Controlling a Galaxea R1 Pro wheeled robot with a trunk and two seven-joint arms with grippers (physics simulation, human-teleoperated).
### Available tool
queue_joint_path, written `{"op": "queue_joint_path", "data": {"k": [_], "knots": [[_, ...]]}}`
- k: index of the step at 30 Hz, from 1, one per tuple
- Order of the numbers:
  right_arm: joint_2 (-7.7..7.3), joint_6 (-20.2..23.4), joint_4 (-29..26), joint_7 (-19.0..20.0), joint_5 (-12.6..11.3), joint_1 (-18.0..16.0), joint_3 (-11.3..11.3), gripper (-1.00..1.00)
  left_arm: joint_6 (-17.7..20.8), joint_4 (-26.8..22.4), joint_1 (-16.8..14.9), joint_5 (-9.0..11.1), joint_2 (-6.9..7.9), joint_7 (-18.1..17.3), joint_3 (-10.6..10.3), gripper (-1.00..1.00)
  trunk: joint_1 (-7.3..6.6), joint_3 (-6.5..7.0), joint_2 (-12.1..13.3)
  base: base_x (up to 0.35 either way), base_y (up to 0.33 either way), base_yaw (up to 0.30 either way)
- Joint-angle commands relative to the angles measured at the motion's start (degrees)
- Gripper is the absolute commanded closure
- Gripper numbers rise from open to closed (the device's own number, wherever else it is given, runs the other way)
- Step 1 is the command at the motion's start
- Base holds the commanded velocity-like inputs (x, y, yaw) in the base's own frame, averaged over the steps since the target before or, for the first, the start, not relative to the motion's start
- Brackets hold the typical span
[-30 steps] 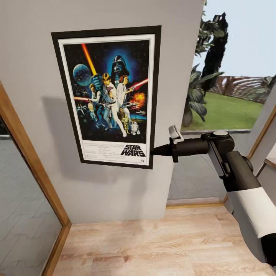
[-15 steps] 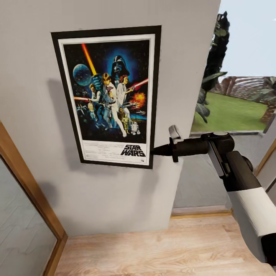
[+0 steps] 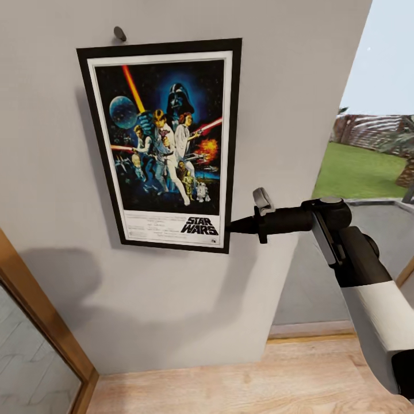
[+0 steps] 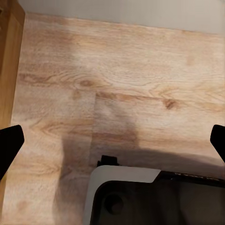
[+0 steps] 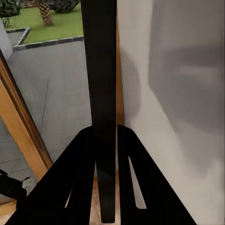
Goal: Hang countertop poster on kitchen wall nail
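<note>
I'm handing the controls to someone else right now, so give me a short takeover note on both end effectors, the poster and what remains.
Right end effector: shut on the black-framed rectangular Star Wars poster, gripping its lower right edge; the right wrist view shows the frame edge clamped between the fingers.
Left end effector: open, nothing held, pointing down at the pale wood floor.
Small dark grey wall nail: in the pale grey wall, just above the poster's top left corner.
Done: poster picked up and brought to the wall.
Left: hang it on the nail and release.

A wooden floor (image 3: 230, 385) is running along the foot of the wall, and a green lawn (image 3: 359, 172) is showing outside.
</note>
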Motion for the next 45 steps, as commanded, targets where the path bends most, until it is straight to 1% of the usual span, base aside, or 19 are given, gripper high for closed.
{"op": "queue_joint_path", "data": {"k": [1, 20, 27, 30, 31, 34, 37, 43, 45], "knots": [[-0.05, 0.6, 0.0, 0.0, -0.4, 0.0, 0.1, 1.00, -0.1, -0.1, 0.0, 0.0, -0.03, -0.4, 0.2, -1.00, 0.05, -0.11, -0.1, 0.092, 0.039, 0.000], [0.13, 0.8, 0.0, -0.1, -0.4, -0.1, 0.1, 1.00, -0.1, -0.1, 0.0, 0.0, -0.03, -0.4, 0.2, -1.00, 0.05, -0.11, -0.1, 0.010, 0.004, 0.000], [0.30, 1.1, 0.0, -0.3, -0.4, -0.1, -0.5, 1.00, -0.1, -0.1, 0.0, 0.0, -0.03, -0.4, 0.2, -1.00, 0.05, -0.11, -0.1, 0.000, 0.000, 0.000], [1.00, 1.3, 0.0, -0.3, -0.4, -0.1, -1.7, 1.00, -0.1, -0.1, 0.0, 0.0, -0.03, -0.4, 0.2, -1.00, 0.05, -0.11, -0.1, 0.000, 0.000, 0.000], [1.67, 2.4, 0.0, -0.3, -0.3, -0.1, -2.4, 1.00, -0.1, -0.1, 0.0, 0.0, -0.03, -0.4, 0.2, -1.00, 0.05, -0.11, -0.1, 0.000, 0.000, 0.000], [2.30, 4.3, -0.1, -0.3, -0.3, -0.2, -2.8, 1.00, -0.1, -0.1, 0.0, 0.0, -0.03, -0.4, 0.2, -1.00, 0.05, -0.11, -0.1, 0.000, 0.000, 0.000], [2.59, 5.2, -0.1, -0.3, -0.3, -0.5, -2.9, 1.00, -0.1, -0.1, 0.0, 0.0, -0.03, -0.4, 0.2, -1.00, 0.05, -0.11, -0.1, 0.000, 0.000, 0.000], [2.89, 5.9, -0.2, -0.4, -0.2, -1.1, -3.0, 1.00, -0.1, -0.1, 0.0, 0.0, -0.03, -0.4, 0.2, -1.00, 0.05, -0.11, -0.1, 0.000, 0.000, 0.000], [3.67, 6.1, -0.3, -0.7, -0.2, -1.3, -3.0, 1.00, -0.1, -0.1, 0.0, 0.0, -0.03, -0.4, 0.2, -1.00, 0.05, -0.11, -0.1, 0.000, 0.000, 0.000]]}}
